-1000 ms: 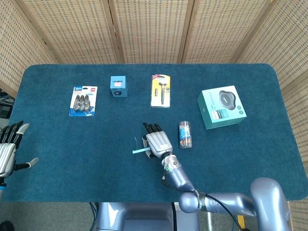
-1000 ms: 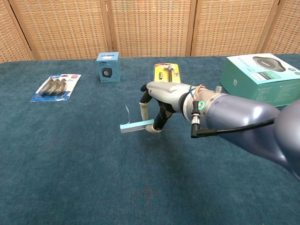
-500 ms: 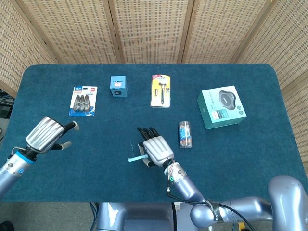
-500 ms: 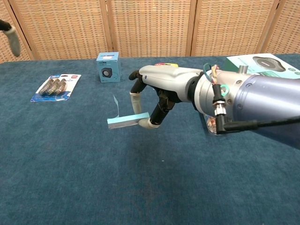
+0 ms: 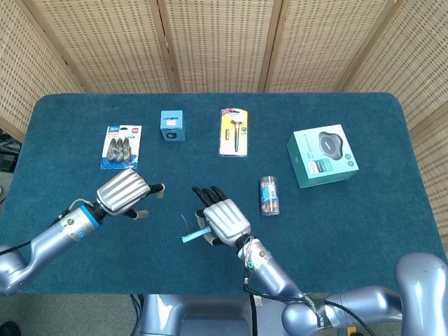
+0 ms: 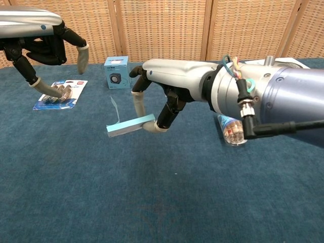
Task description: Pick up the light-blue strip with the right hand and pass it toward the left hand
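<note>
Right hand (image 6: 162,93) above the front middle of the blue-carpeted desk (image 5: 392,210), palm down, pinching one end of the light-blue strip (image 6: 130,125) between thumb and fingers; strip lifted clear of the desk surface, roughly level, free end pointing toward the robot's left, a thin pale tail (image 6: 114,107) curling up from near that end. Same hand (image 5: 222,218) and strip (image 5: 194,237) visible in the head view, the strip projecting from under the hand on its left side. Left hand (image 5: 124,192) raised over the left part of the desk, holding nothing, fingers apart and curved downward, thumb toward the strip; near the strip's free end but apart from it. In the chest view, left hand (image 6: 43,43) at the upper left, dark fingers with pale tips hanging above the blister pack (image 6: 61,93). On the desk behind: blister pack of small dark items (image 5: 122,146) at left, small blue box (image 5: 171,125) beside it, yellow carded tool (image 5: 234,131) at centre, teal product box (image 5: 323,155) at right. Clear cylindrical container (image 5: 269,195) lying on its side just right of the right hand. Woven wicker screen panels (image 5: 217,42) behind the desk.
</note>
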Available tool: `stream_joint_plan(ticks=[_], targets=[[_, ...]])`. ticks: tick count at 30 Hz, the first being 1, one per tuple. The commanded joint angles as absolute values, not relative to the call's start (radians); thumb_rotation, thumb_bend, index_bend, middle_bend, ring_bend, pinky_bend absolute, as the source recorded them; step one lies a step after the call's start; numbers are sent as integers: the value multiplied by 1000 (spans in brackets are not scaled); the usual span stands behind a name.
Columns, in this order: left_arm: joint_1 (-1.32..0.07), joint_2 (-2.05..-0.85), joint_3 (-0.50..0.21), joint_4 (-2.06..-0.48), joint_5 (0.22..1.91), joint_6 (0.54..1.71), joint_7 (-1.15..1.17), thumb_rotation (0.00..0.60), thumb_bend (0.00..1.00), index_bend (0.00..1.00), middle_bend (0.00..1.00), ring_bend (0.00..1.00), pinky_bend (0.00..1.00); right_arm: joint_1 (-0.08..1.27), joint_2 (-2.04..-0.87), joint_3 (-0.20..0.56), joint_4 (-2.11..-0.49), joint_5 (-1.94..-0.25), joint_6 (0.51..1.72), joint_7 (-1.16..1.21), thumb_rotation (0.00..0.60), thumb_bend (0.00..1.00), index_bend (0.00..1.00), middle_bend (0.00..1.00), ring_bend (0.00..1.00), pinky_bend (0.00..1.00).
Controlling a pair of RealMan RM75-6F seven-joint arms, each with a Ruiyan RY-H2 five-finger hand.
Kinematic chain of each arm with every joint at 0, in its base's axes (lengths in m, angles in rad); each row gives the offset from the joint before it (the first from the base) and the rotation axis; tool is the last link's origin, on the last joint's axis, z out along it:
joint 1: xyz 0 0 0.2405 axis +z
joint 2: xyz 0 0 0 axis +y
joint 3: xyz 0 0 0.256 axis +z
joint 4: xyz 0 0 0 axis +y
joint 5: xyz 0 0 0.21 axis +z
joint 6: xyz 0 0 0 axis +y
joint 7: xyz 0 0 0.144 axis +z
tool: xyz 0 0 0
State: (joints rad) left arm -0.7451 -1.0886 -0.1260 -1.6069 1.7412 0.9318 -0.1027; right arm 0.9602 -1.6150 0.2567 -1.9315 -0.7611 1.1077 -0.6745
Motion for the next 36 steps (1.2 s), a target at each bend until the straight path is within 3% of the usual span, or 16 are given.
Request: stream_joint_plan(ticks=[1,16,36], targets=[[-756,-1094,-122,-1603,1732,920,-95,600,77,468,983,975,1000,960,-1620,255,-1904,-789,1095,-642,600,504,609,0,0,0],[-771,-1174,-93,-1539,1737,977,-36,600,101,465,983,975,1000,964,-1687,229,-1748,-982,1072,-538,600,517,630,0,0,0],[-829,-1205,-32,-1465,1733,971,-358,600,125,465,980,974,1000,962,-1766,218,-1631,-1134,1018,-386,600,517,630,0,0,0]])
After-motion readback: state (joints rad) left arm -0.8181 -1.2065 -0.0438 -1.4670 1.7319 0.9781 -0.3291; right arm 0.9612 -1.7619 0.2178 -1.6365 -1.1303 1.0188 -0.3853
